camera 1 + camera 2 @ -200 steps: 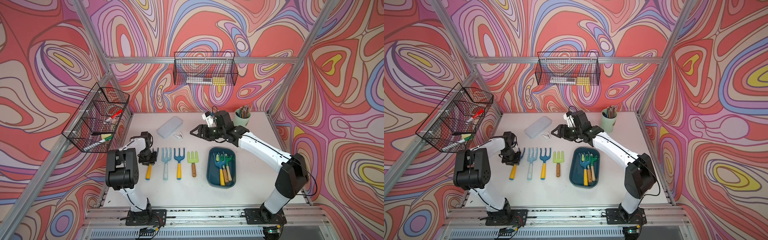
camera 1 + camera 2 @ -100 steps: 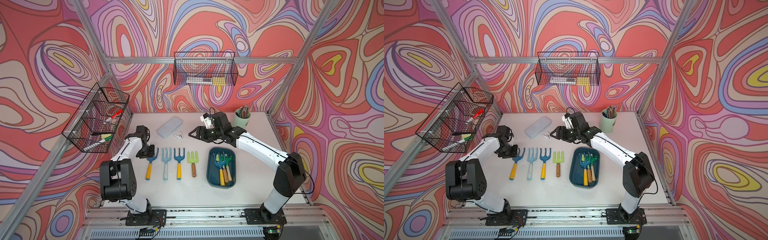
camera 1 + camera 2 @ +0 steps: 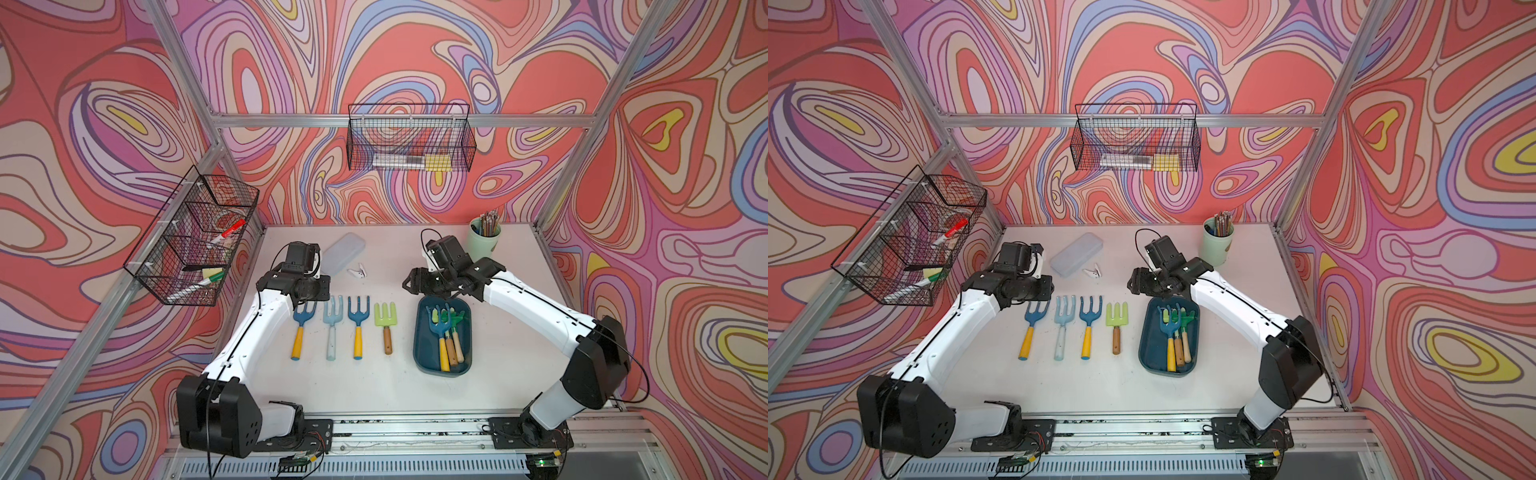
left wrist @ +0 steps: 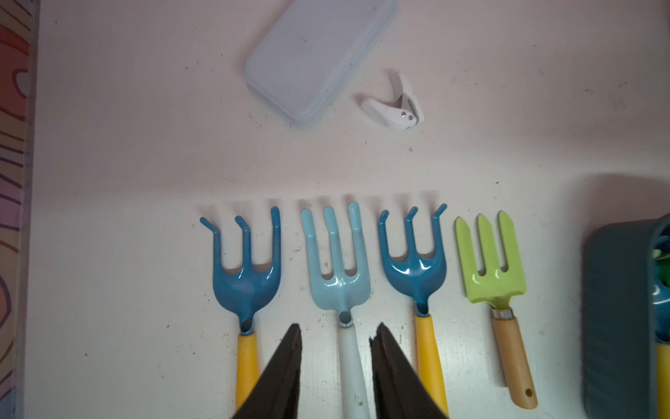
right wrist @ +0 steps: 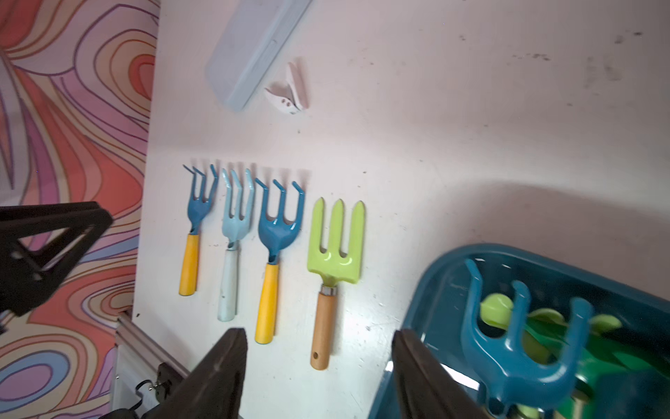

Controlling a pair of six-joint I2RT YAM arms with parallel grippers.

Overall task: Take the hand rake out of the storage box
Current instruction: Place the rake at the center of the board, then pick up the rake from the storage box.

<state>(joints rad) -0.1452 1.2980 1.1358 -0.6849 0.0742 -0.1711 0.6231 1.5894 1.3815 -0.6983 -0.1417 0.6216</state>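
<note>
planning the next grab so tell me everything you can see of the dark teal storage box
The storage box is a dark teal, plastic-looking tub, rectangular with rounded corners and low walls, no lid. It sits flat on the table, right of the lime-green fork, its long side running front to back. Inside lie a blue rake with yellow handle and green wooden-handled tools. The open right claw hovers near its far end.

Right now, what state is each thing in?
storage box, upright, holding tools
blue hand rake, lying in the box, ungripped
left gripper, open, empty
right gripper, open, empty
pale case, lid shut
four rakes, flat on the table, side by side
cup, upright, full of pencils
</note>
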